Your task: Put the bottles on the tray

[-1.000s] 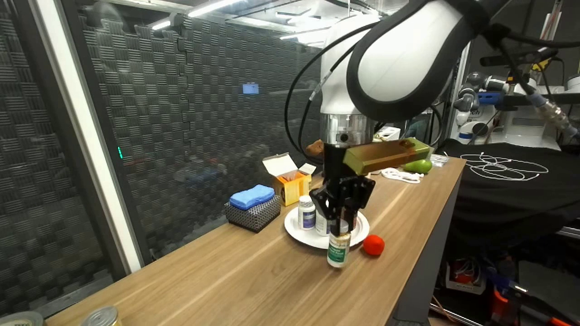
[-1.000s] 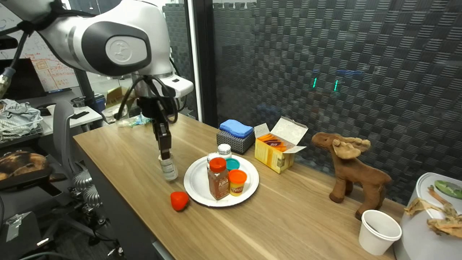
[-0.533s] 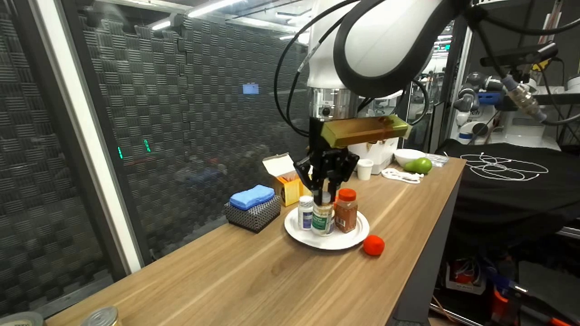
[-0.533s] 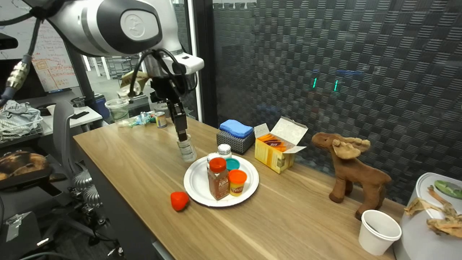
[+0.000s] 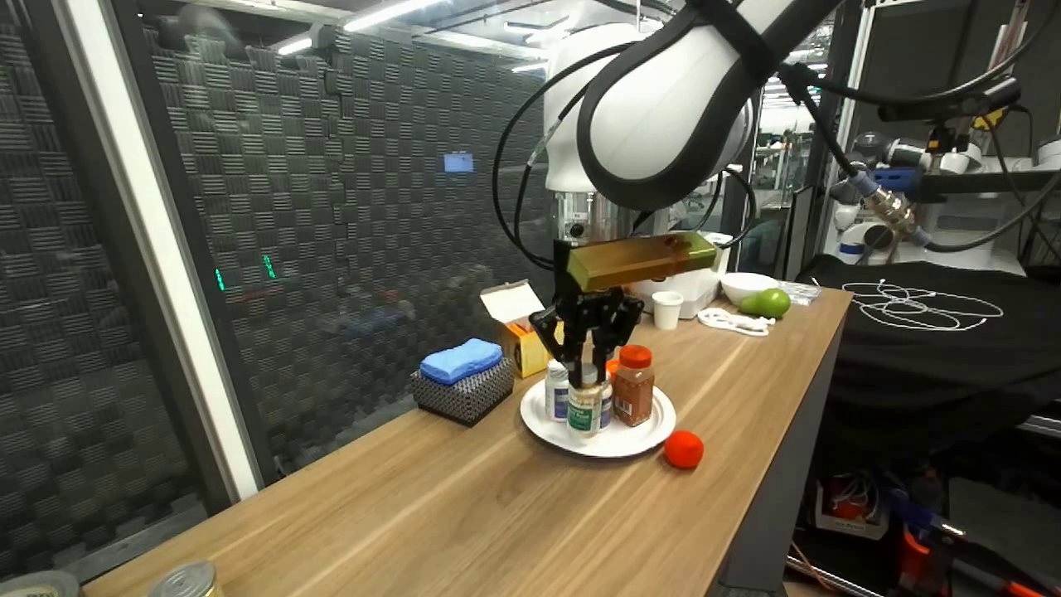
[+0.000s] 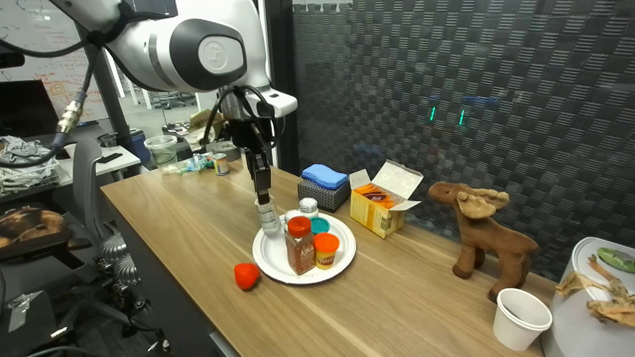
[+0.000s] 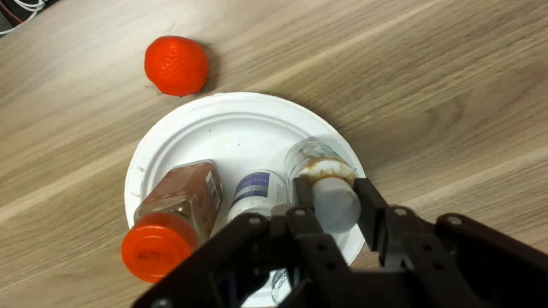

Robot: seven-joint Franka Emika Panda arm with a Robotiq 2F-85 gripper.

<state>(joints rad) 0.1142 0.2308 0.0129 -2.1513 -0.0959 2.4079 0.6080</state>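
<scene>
My gripper (image 7: 332,194) is shut on the cap of a white bottle with a green label (image 5: 583,417). That bottle hangs slightly tilted over the edge of the tray, a round white plate (image 6: 270,255); whether its base touches the plate I cannot tell. Beside it on the tray stand a white bottle with a purple label (image 7: 257,188) and, in an exterior view, another white bottle (image 5: 557,402). An orange-red bottle with a red cap (image 6: 300,253) stands upright on the tray too. My fingers cover part of the tray in the wrist view.
A yellow tub with orange lid (image 6: 325,257) and a teal lid (image 6: 320,225) share the tray. Close to its rim lies a red ball-like object (image 5: 684,449). Behind are an open yellow box (image 6: 377,213), a blue sponge (image 6: 325,176) on a black mesh box, and a plush moose (image 6: 491,238).
The gripper has carried the green-labelled bottle from the table beside the tray, first up and across, then down over the tray's edge. The other bottles have stayed put.
</scene>
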